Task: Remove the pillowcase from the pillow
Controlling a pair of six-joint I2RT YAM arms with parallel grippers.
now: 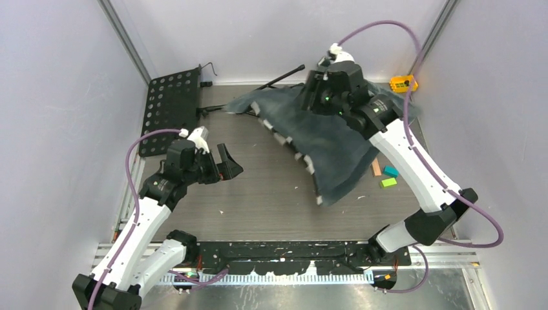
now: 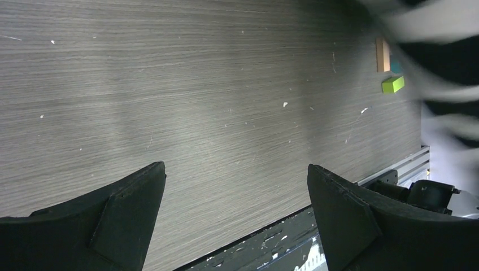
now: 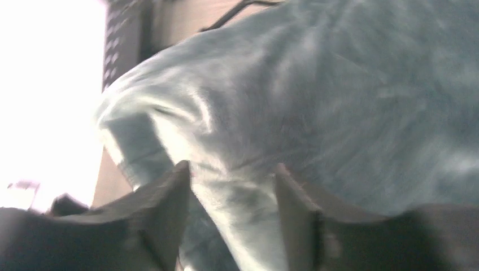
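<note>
Grey-teal and fleecy, the pillowcase (image 1: 329,145) lies spread under my right gripper (image 1: 325,98) at the far right of the table (image 1: 258,187). It runs down from that gripper toward me. Its black-and-white edge is on the side facing my left gripper (image 1: 227,163).

In the right wrist view, the right gripper (image 3: 231,172) has its jaws part way apart. A fold of the pillowcase (image 3: 339,113) sits between the fingers (image 3: 169,203). I cannot tell if they pinch it or only rest around it.

My left gripper (image 2: 236,169) is wide apart and has hold of nothing. It hangs over bare table, well apart from the cloth.

Just right of the cloth's near end lie a green block (image 1: 388,182), a teal block (image 1: 391,171) and an orange block (image 1: 376,168). A yellow thing (image 1: 402,82) sits behind the right gripper. A black plate with holes (image 1: 171,110) lies beyond the left one.
</note>
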